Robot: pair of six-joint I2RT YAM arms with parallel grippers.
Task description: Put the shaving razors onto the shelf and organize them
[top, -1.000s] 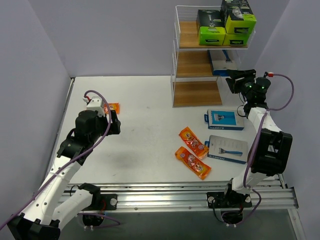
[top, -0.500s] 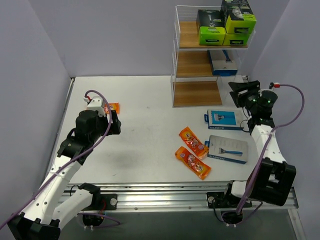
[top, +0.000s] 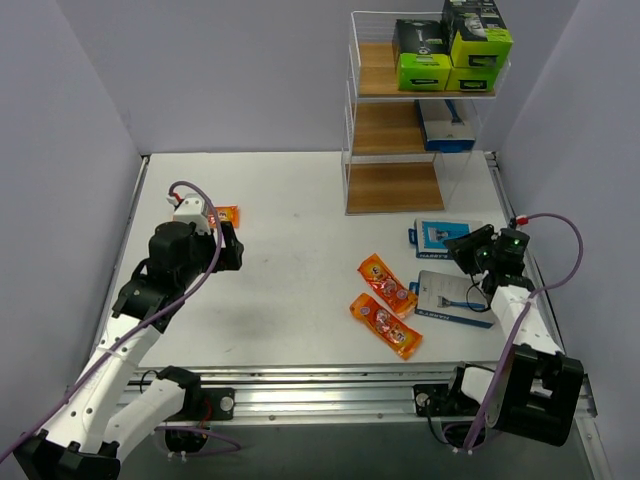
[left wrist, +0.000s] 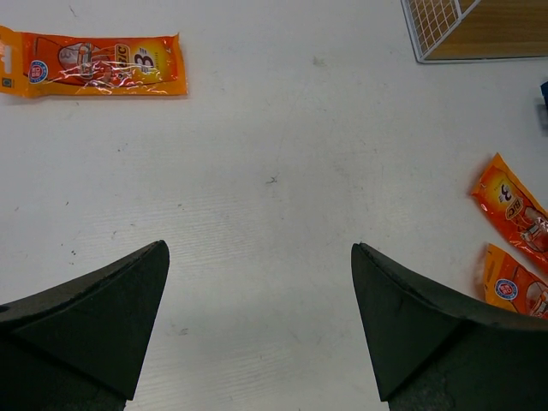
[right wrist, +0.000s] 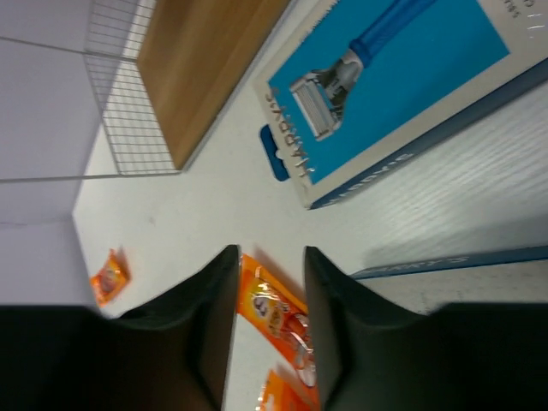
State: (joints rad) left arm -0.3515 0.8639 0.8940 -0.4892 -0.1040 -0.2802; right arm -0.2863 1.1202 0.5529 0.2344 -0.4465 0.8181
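The shelf [top: 400, 130] stands at the back right, with black-and-green razor boxes [top: 424, 55] on its top board and a blue card [top: 445, 125] on the middle one. On the table lie a blue razor card [top: 448, 238], a grey one [top: 455, 298] and two orange packets [top: 388, 283]. My right gripper [top: 465, 250] hovers low between the two cards, jaws partly apart and empty. In the right wrist view an orange packet [right wrist: 274, 308] shows through the gap of that gripper [right wrist: 270, 250]. My left gripper [top: 228, 245] is wide open over bare table, just short of a third orange packet [top: 226, 214].
The left wrist view shows the left gripper [left wrist: 257, 248] above the white tabletop, one orange packet [left wrist: 94, 63] far left, two more [left wrist: 516, 210] at the right, and the shelf's wire corner [left wrist: 479, 26]. Grey walls close in the left, back and right.
The right arm has drawn back from the shelf's middle tier toward the near side and dropped low over the cards on the table. Its jaws stand narrower. The left arm has not moved.
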